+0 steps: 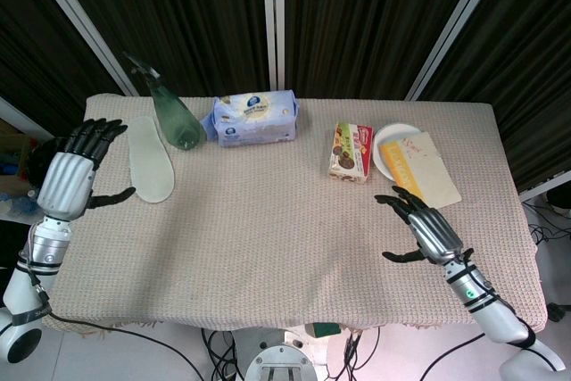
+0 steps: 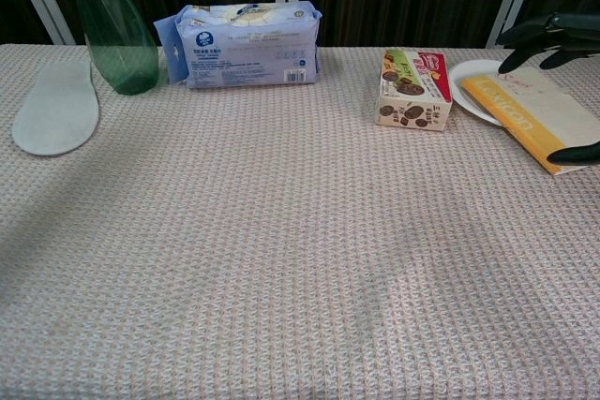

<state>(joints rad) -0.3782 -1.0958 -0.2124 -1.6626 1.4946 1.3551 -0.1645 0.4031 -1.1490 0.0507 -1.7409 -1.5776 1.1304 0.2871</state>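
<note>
At the near right of the table (image 1: pixel 268 247), the right hand (image 1: pixel 426 231) is hovering with its fingers spread apart and holding nothing; its dark fingertips (image 2: pixel 525 35) are showing at the right edge of the chest view. Just beyond it, toward 12 o'clock, a yellow booklet (image 1: pixel 421 169) is lying partly on a white plate (image 1: pixel 390 138), covering the plate's right side and hanging over onto the cloth. Whether anything else is resting in the plate cannot be told, since the booklet is hiding much of it. At 9 o'clock from the plate, just beside it, a cookie box (image 1: pixel 350 152) is lying flat with its printed face up and its flaps closed.

Over at the table's left edge, the left hand (image 1: pixel 73 176) is held up with its fingers open and its thumb pointing toward a pale shoe insole (image 1: pixel 149 160), which is lying flat just beside it at 3 o'clock. The hand is gripping nothing.

Farther back, at 1 o'clock from the insole, a green spray bottle (image 1: pixel 173 114) is standing upright; what it is holding inside cannot be told. Just to its right, a sealed blue-and-white tissue pack (image 1: pixel 255 119) is sitting near the far edge.
</note>
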